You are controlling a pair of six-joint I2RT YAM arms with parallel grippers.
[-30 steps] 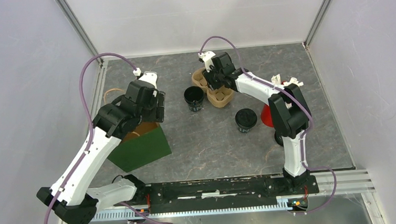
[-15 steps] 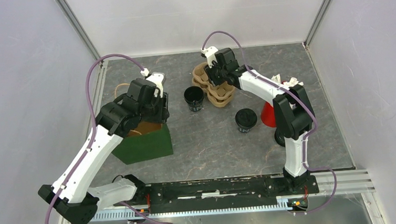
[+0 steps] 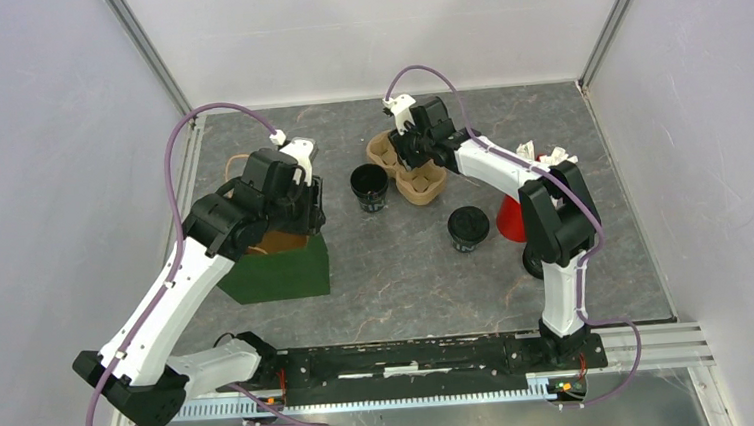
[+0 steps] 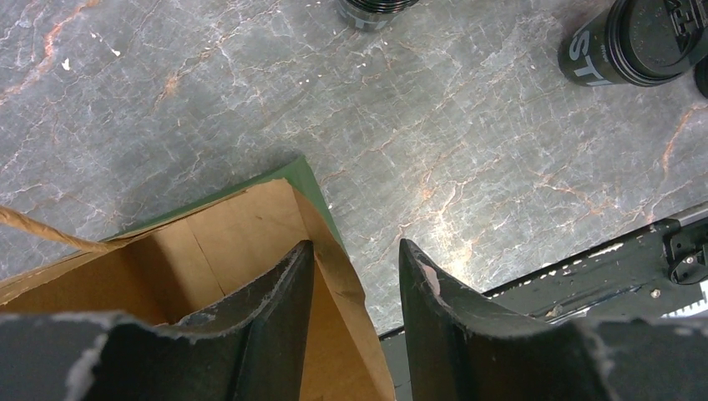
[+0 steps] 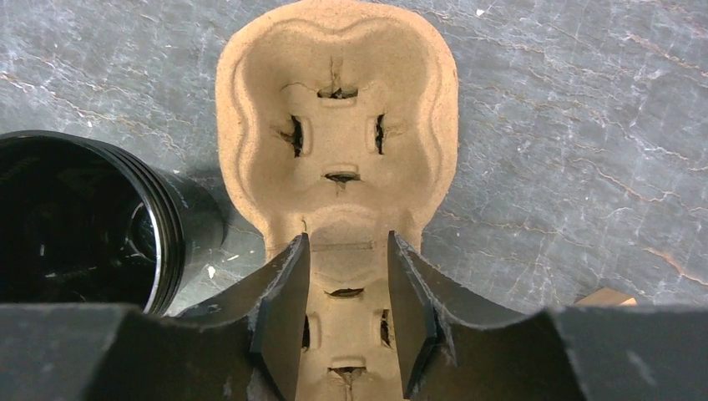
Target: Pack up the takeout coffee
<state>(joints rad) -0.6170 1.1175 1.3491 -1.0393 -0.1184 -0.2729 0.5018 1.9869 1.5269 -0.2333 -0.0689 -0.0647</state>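
The takeout coffee, a small black cup with a black lid, stands right of centre, apart from both grippers; it also shows in the left wrist view. My left gripper is open and straddles the rim of the green paper bag, one finger inside and one outside. My right gripper is part open astride the middle ridge of the brown pulp cup-carrier tray.
An open black cup without a lid stands just left of the tray. A red cup of white sticks sits behind the right arm. A dark round object is partly hidden by that arm. Grey walls enclose the table.
The green bag has swung from slanted to square and slid a little right with my left gripper. The tray shifted slightly with my right gripper and came back.
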